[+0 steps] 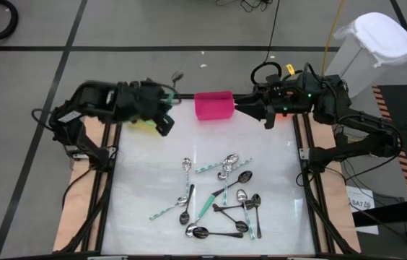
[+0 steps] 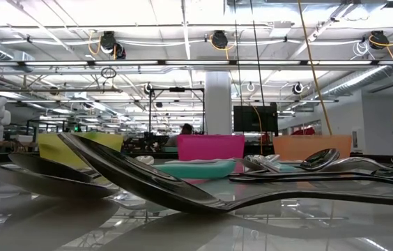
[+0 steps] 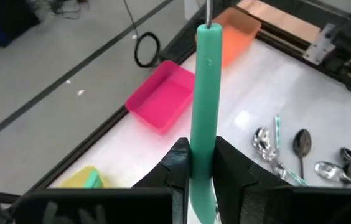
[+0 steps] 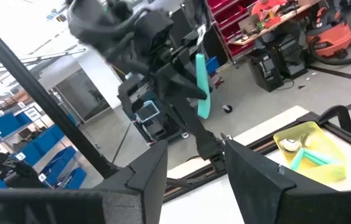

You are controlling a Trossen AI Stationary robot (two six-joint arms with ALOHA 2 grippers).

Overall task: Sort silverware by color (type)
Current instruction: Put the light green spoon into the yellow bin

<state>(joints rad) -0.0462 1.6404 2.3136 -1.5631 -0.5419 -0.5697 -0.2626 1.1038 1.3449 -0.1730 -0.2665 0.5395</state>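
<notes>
While loose silverware (image 1: pixel 221 195) lies scattered mid-desk (image 1: pixel 146 180), left end effector (image 3: pixel 201 163) clamps teal-handled spoon (image 3: pixel 205 93) above yellow bin (image 4: pixel 307 149), likely for colour drop. Right end effector (image 4: pixel 191 155) gapes empty by pink bin (image 1: pixel 213 105).

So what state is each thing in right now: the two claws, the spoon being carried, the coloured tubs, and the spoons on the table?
Left gripper: shut on the teal-handled spoon, above the yellow bin.
Teal-handled spoon: held, off the table.
Right gripper: open, empty, beside the pink bin.
Yellow bin: holds teal-handled cutlery.
Pink bin: empty.
Orange bin: contents not visible.
Loose spoons: scattered on the table, unsorted.
</notes>
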